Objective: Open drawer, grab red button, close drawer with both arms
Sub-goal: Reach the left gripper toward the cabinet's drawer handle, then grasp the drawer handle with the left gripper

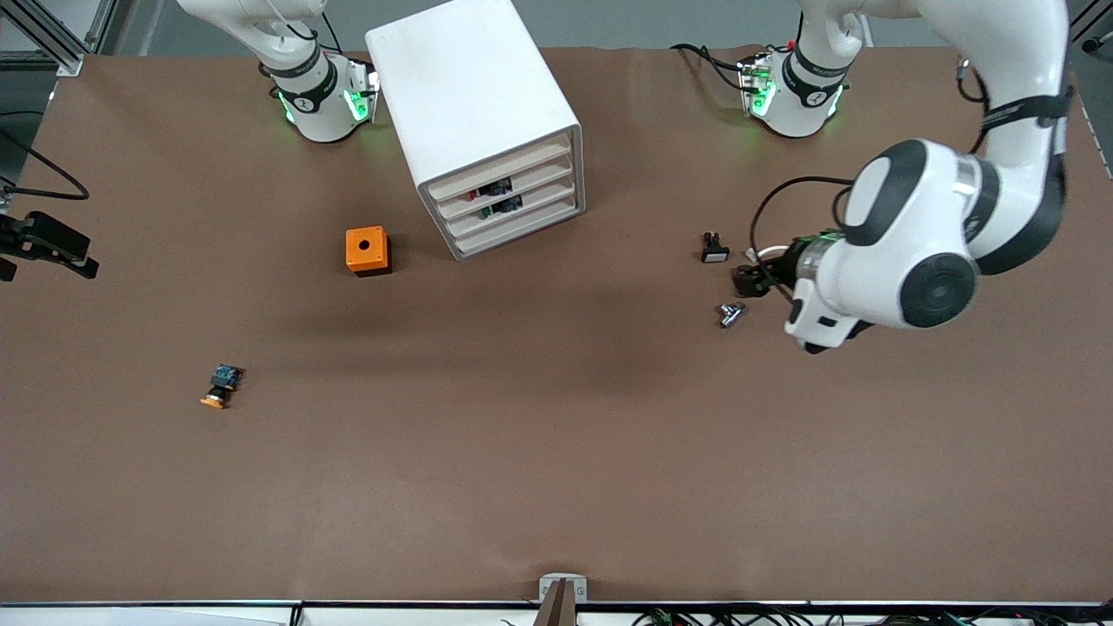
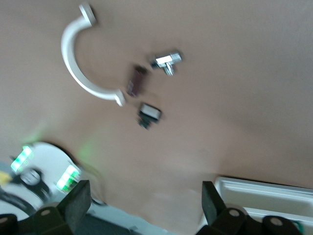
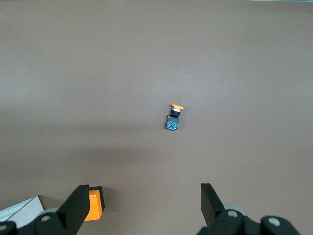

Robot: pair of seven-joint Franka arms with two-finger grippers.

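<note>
The white cabinet (image 1: 474, 96) stands near the robots' bases. All four of its drawers are pushed in. The drawer (image 1: 513, 184) is second from the top, and through its front I see the button's red cap (image 1: 474, 194). My left gripper (image 1: 749, 280) hangs open and empty over small parts at the left arm's end of the table; in the left wrist view (image 2: 144, 200) its fingers are wide apart. My right gripper (image 3: 142, 196) is open and empty, high over the table by the orange cube (image 3: 93, 204). It is at the left edge of the front view.
An orange cube with a round hole (image 1: 368, 250) sits beside the cabinet. An orange-capped button (image 1: 221, 386) lies nearer the front camera. By the left gripper lie a black-and-white part (image 1: 715, 249), a chrome fitting (image 1: 730, 313) and a white curved handle (image 2: 73, 54). A small bracket (image 1: 48, 243) sits at the table's edge.
</note>
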